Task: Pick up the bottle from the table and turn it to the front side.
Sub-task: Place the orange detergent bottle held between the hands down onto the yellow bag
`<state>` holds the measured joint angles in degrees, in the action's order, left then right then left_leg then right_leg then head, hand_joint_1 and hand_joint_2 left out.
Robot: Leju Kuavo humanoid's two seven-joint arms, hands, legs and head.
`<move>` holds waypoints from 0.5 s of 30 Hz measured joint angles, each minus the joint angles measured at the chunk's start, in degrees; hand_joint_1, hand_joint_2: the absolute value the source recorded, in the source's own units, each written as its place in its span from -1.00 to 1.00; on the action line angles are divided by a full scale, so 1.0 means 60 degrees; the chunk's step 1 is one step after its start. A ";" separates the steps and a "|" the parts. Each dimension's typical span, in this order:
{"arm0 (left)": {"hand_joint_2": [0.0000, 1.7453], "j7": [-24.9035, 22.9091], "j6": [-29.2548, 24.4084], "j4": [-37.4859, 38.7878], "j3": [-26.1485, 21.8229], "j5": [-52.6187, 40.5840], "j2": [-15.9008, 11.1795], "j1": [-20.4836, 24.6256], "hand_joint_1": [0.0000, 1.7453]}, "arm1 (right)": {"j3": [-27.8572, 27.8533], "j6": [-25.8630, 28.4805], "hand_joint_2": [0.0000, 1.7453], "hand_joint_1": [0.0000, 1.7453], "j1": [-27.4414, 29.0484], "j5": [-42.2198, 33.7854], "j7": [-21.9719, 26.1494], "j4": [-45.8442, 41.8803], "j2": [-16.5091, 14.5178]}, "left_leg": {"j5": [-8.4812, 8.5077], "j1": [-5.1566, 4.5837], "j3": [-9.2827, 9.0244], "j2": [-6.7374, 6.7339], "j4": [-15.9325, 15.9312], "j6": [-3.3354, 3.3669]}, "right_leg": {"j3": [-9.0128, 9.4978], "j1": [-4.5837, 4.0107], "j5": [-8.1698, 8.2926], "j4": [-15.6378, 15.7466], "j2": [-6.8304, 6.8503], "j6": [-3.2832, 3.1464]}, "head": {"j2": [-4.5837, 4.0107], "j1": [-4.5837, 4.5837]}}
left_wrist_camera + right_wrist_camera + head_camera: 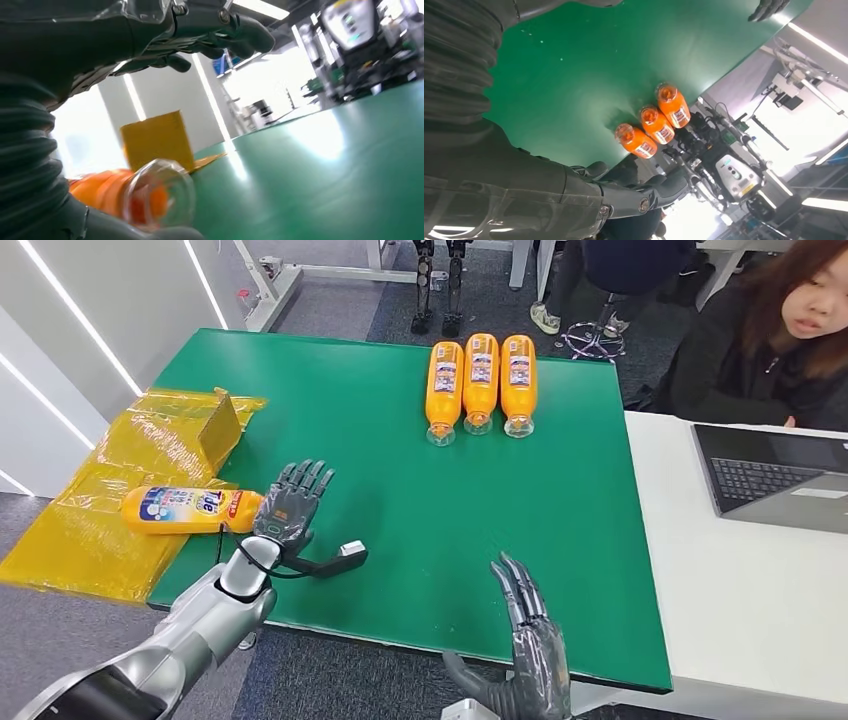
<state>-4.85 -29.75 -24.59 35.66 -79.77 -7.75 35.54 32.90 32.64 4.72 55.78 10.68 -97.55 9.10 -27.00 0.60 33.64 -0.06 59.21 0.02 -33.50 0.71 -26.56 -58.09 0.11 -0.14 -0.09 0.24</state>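
One orange plastic bottle with a blue-and-white label [190, 510] lies on its side at your green table's [380, 440] left edge, cap touching your left hand [290, 502], whose fingers are spread. Your right hand [530, 640] hovers empty, fingers apart.

Broad bare stretch of green desk [400, 440] between both hands. Three orange plastic bottles [480, 385] line far edge. Left edge crowded: yellow cardboard box [218, 425], lying orange labelled bottle [185, 510].

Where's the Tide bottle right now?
In the head view the Tide bottle lies on its side at the green table's left edge, on yellow plastic wrap, against the left hand.
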 joint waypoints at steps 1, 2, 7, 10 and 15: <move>1.00 0.0038 0.0046 -0.0289 -0.0030 -0.0004 -0.0006 -0.0126 -1.00 | -0.0031 0.0015 1.00 -1.00 0.0033 -0.0018 0.0015 -0.0007 -0.0001 | 0.0000 0.0001 0.0001 0.0000 0.0000 0.0000 | 0.0000 0.0000 -0.0001 0.0000 0.0001 -0.0001 | 0.0000 0.0001; 1.00 0.0057 0.0081 -0.0530 -0.0054 -0.0007 -0.0010 -0.0224 -1.00 | -0.0055 0.0026 1.00 -1.00 0.0058 -0.0017 0.0020 -0.0010 -0.0001 | 0.0000 0.0001 0.0002 -0.0001 0.0000 0.0000 | 0.0000 -0.0001 -0.0001 0.0000 0.0001 -0.0002 | 0.0000 0.0002; 1.00 0.0382 0.0064 -0.1580 -0.0250 0.0054 -0.0084 -0.0702 -1.00 | -0.0144 0.0148 1.00 -1.00 0.0156 -0.0077 0.0024 -0.0029 -0.0002 | 0.0001 0.0000 -0.0001 -0.0005 -0.0001 -0.0001 | 0.0001 0.0000 -0.0001 -0.0002 -0.0004 -0.0005 | 0.0000 0.0002; 1.00 0.1151 0.0573 -0.3613 -0.0544 0.1447 -0.0382 -0.1609 -1.00 | -0.0261 0.0590 1.00 -1.00 0.0295 -0.0500 0.0120 -0.0019 0.0005 | -0.0001 0.0001 0.0001 -0.0007 -0.0002 0.0000 | -0.0002 -0.0001 -0.0005 -0.0002 -0.0006 -0.0006 | 0.0000 0.0001; 1.00 0.2394 0.1681 -0.7459 -0.1011 0.5067 -0.0971 -0.3099 -1.00 | -0.0672 0.1079 1.00 -1.00 0.0672 -0.1269 0.0452 -0.0051 0.0036 | -0.0017 0.0000 0.0011 -0.0010 -0.0002 -0.0002 | -0.0016 -0.0001 -0.0017 0.0002 -0.0007 -0.0008 | 0.0000 0.0002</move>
<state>9.52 -19.66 -69.35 29.60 -49.37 -13.58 16.94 28.87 39.11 8.75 48.16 13.39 -97.86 9.32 -27.11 0.60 33.70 -0.12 59.20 0.01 -33.59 0.70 -26.66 -58.08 0.07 -0.19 -0.09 0.25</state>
